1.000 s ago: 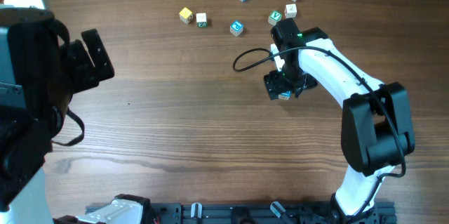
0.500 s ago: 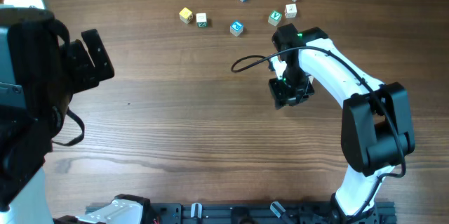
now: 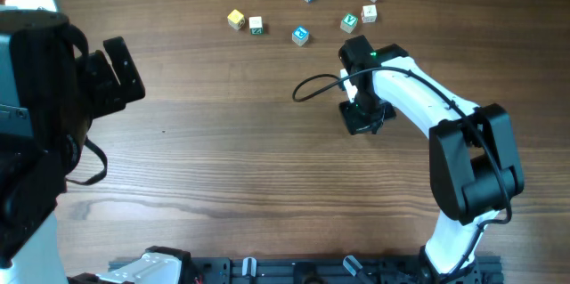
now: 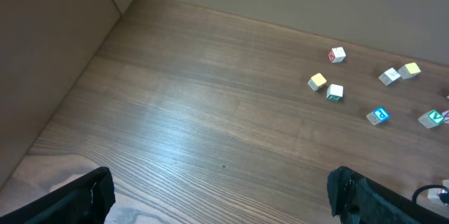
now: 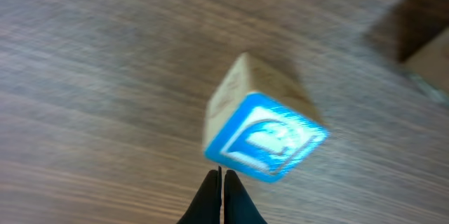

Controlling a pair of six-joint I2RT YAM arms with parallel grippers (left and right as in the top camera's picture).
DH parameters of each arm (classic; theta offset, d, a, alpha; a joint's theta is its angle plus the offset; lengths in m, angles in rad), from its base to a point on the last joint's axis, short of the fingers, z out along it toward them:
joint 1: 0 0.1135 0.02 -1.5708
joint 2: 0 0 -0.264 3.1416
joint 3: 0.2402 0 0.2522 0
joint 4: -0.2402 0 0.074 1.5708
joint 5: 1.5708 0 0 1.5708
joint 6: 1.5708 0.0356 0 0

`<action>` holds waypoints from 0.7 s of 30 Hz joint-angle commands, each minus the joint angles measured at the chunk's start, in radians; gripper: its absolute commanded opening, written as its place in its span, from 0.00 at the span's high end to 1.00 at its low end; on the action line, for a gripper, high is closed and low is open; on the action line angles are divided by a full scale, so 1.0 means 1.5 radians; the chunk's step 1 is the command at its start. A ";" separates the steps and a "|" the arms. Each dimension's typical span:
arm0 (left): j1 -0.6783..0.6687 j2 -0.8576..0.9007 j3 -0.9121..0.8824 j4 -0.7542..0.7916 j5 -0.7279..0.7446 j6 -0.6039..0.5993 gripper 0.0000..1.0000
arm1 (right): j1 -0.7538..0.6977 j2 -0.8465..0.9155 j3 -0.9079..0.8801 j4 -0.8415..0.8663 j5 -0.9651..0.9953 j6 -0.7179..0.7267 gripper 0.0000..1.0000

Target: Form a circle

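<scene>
Overhead: nine small cubes (image 3: 300, 36) lie in a loose, gappy ring at the far edge of the table (image 3: 223, 159); right hand (image 3: 362, 117) near the ring, on its near side, pointing down.
Left wrist: left hand (image 4: 221, 199) wide open and empty; the cubes are off to the far right.
Right wrist: right hand fingers pinched together on nothing; blue-print cube (image 5: 263, 122) tilted and blurred, just past the tips.
</scene>
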 commanded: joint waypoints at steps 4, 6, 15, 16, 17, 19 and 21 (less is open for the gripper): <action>0.003 0.000 0.000 0.000 -0.008 0.001 0.00 | 0.001 -0.001 -0.002 0.034 0.045 0.003 0.95; 0.003 0.000 0.000 0.000 -0.008 0.001 0.00 | 0.001 -0.001 -0.002 0.036 0.030 0.002 0.95; 0.003 0.000 0.000 0.000 -0.008 0.001 0.00 | 0.001 -0.001 -0.002 -0.004 -0.237 -0.119 0.95; 0.003 0.000 0.000 0.000 -0.008 0.001 0.00 | 0.001 -0.001 -0.002 0.008 -0.242 -0.119 0.95; 0.003 0.000 0.000 0.000 -0.008 0.001 0.00 | 0.001 -0.001 -0.002 0.026 -0.225 -0.120 0.96; 0.003 0.000 0.000 0.000 -0.008 0.001 0.00 | 0.001 -0.001 -0.002 0.050 -0.179 -0.114 0.95; 0.003 0.000 0.000 0.000 -0.008 0.001 0.00 | 0.001 -0.001 -0.002 0.067 -0.136 -0.099 0.95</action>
